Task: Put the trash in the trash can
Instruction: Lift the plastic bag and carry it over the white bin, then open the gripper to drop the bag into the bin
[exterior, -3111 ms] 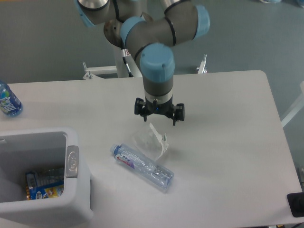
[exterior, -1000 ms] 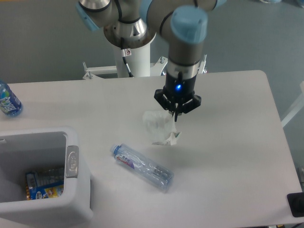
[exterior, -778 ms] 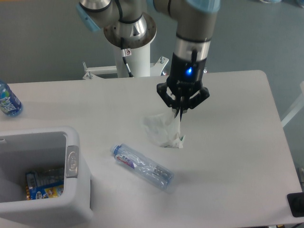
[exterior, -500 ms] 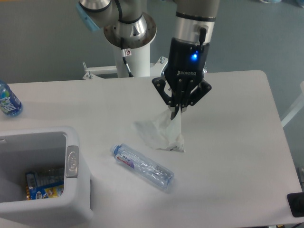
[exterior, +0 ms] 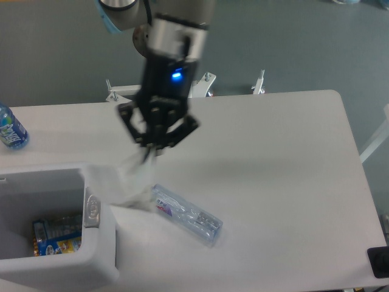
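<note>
Grey floor behind a pale bench [exterior: 285,158]. The gripper [exterior: 149,153] pinches the wrapper [exterior: 124,185], dangling beside the bin [exterior: 100,243] at the near-left corner — carry step. Next: shift left over the opening, then let go. The bottle [exterior: 188,214] lies mid-bench, unclaimed.
</note>
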Robot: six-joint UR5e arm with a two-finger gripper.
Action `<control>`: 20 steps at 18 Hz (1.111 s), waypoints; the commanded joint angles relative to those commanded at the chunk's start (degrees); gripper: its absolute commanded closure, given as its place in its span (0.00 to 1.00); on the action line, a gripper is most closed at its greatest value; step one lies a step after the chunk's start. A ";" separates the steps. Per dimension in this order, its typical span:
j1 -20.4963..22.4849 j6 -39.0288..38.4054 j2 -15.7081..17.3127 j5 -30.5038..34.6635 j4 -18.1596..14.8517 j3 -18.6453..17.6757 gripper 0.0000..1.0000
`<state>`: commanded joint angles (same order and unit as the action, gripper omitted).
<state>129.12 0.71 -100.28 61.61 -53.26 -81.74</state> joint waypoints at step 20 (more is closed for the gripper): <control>-3.36 -4.83 -4.05 0.70 3.60 1.68 0.00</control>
<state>125.76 -4.12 -104.33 62.31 -49.66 -80.07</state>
